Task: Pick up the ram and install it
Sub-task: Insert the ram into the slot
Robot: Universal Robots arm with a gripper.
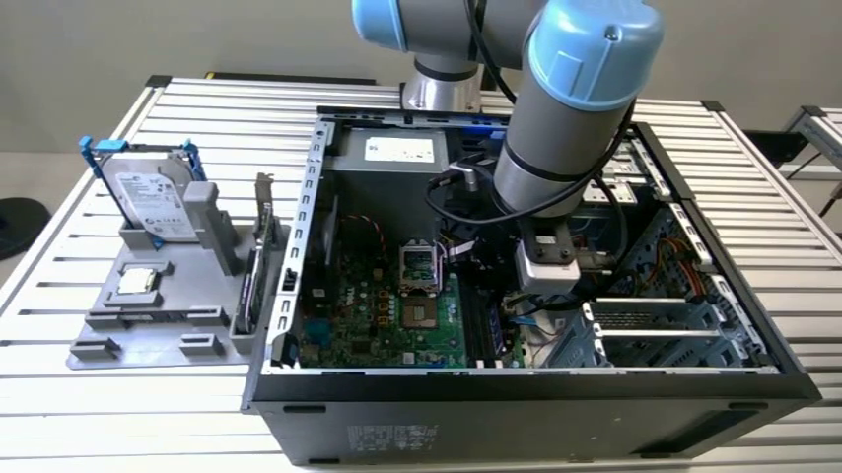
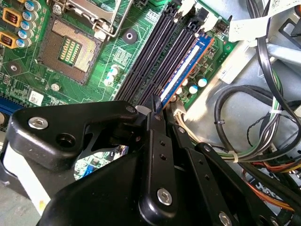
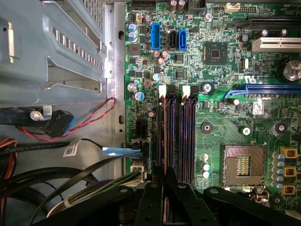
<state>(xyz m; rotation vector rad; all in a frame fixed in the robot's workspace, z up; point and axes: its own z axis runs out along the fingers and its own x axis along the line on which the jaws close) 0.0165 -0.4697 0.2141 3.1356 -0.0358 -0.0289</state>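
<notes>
Computer case [image 1: 526, 409], black and lying open on a slatted metal table [image 1: 79, 414], holds a green motherboard [image 1: 382, 320], a bare processor socket [image 1: 418, 266], a grey power supply [image 1: 394, 150] at the far end, loose cables and a metal drive cage [image 1: 658, 330] toward the exterior view's right. The robot arm [image 1: 566, 118] reaches down into the case. In the second wrist view the ram [image 2: 186, 66], a blue stick, stands on edge in the outermost of the dark memory slots [image 2: 150, 61], beside the white slot latches [image 2: 188, 7]. The gripper [image 2: 154, 109] has its black fingers drawn close together, pinching the near end of the ram. In the first wrist view the ram is seen edge-on and hard to separate from the slots, and its lower end is hidden behind the gripper's linkage. Whether it is fully seated cannot be told. Outside the case, toward the exterior view's left, a grey holder [image 1: 158, 315] carries a silver hard drive [image 1: 145, 197] with blue rails, standing upright, and a small square chip [image 1: 138, 283] in a recess.
</notes>
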